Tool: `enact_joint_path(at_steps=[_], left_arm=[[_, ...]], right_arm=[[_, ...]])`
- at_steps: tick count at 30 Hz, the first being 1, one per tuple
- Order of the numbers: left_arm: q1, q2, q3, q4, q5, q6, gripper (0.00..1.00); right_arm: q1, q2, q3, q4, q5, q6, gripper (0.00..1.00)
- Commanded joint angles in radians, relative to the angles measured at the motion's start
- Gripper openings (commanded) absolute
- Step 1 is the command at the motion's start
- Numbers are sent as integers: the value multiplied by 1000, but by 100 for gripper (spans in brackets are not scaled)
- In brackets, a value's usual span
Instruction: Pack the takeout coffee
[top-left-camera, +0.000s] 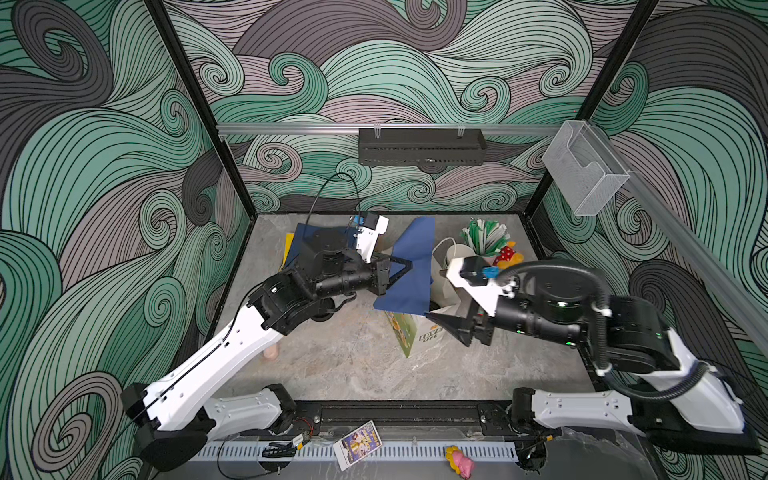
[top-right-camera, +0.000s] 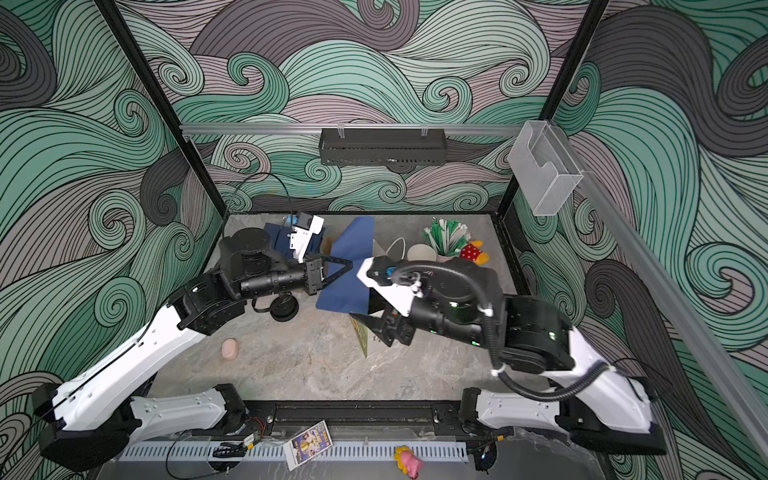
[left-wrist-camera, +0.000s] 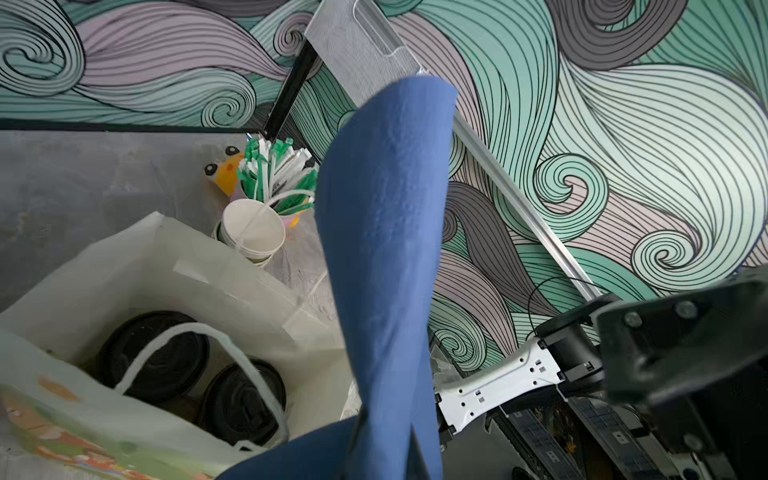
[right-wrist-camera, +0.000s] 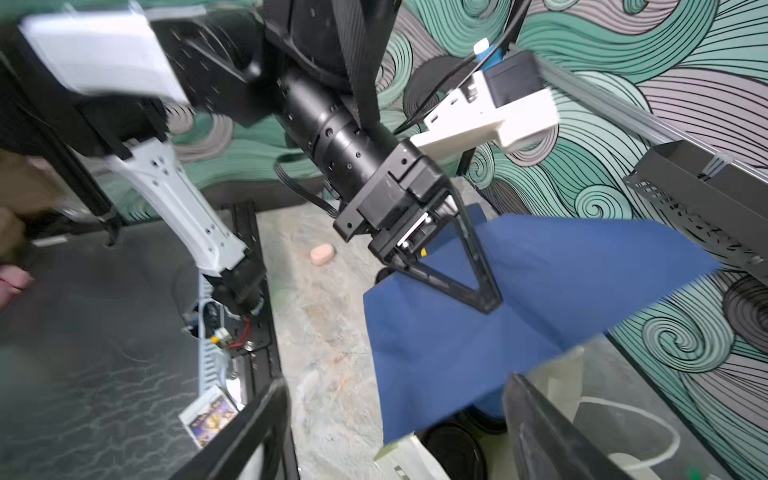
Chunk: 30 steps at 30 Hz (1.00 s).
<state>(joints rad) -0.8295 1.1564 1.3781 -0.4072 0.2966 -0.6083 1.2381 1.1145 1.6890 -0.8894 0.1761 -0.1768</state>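
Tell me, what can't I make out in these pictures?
- Bag interior: in both top views the blue napkin and right arm cover it; only the wrist views show two black lids inside.
- Whatever sits under those lids: hidden by them.
- Cup stack: seen from above, left wrist view; count unclear.
- Right claw: blurred and cut off by the right wrist view's bottom edge.

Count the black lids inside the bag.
2, side by side in the bag: one lid by the bag's wall, the other nearer the blue napkin, which may hide more.
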Motion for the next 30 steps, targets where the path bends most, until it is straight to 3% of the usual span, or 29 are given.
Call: enact_joint_path(at_steps=[1,7,12,15,30], left_arm=[[-30,13,41,-24,-68,-34,0],[-35,36,61,-23,-174,-128,0],[-58,101,137,-50,-226,-223,0],[-63,117,170,-77,-245,-237,0],[-68,44,104,-5,-105,-275,0]], right_arm=[[13,15,-7,-6,200,-129,84],[1,-25,-51,61,319,-67,88],[-22,-28,-53,5,214,-27,92],[-28,11,-43,-28,256,-13,93],[-117,74,-113,108,84,-30,95]])
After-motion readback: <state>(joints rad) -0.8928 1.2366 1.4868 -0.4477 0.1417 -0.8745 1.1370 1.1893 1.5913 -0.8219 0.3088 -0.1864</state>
